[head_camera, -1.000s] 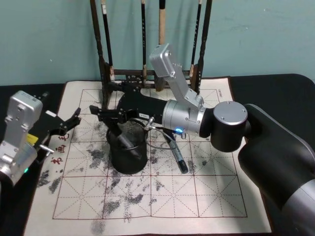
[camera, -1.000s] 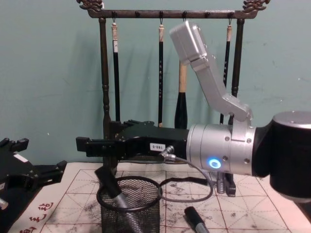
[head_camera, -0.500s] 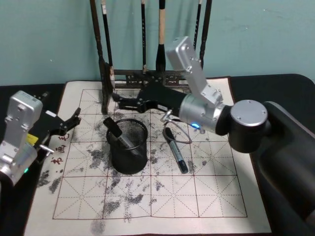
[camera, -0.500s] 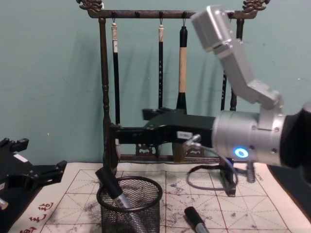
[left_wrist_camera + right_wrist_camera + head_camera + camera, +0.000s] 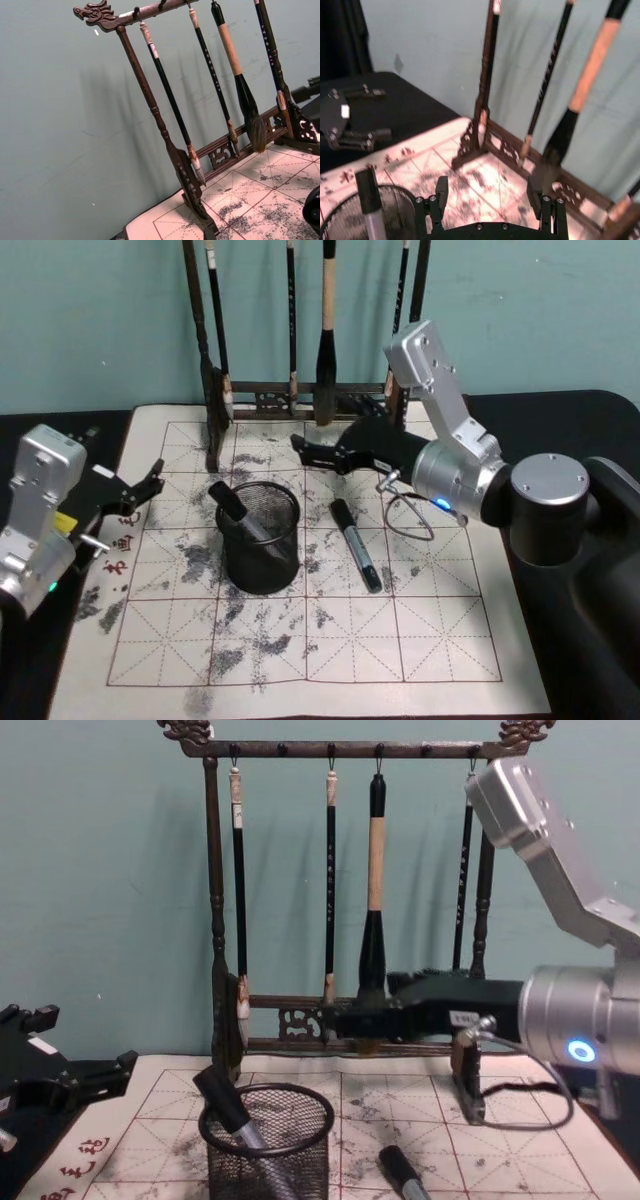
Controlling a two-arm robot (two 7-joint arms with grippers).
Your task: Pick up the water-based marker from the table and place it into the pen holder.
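A marker with a black cap (image 5: pixel 229 499) leans inside the black mesh pen holder (image 5: pixel 259 552), its cap sticking out over the rim (image 5: pixel 223 1097). A second dark marker (image 5: pixel 357 546) lies flat on the white mat (image 5: pixel 400 640) just right of the holder (image 5: pixel 266 1145). My right gripper (image 5: pixel 305 452) hovers open and empty behind and to the right of the holder, in front of the brush rack (image 5: pixel 337 1017). The right wrist view looks past its spread fingers (image 5: pixel 441 193) at the brush rack. My left gripper (image 5: pixel 140 492) rests open at the mat's left edge.
A tall dark wooden brush rack (image 5: pixel 300 390) with several hanging brushes stands along the mat's far edge (image 5: pixel 175 160). The second marker (image 5: pixel 400 1175) lies near the mat's middle. Black tabletop (image 5: pixel 560 410) surrounds the mat.
My right gripper has pulled back from above the pen holder toward the right and rear, empty. The capped marker stays leaning in the holder. The left arm has not moved.
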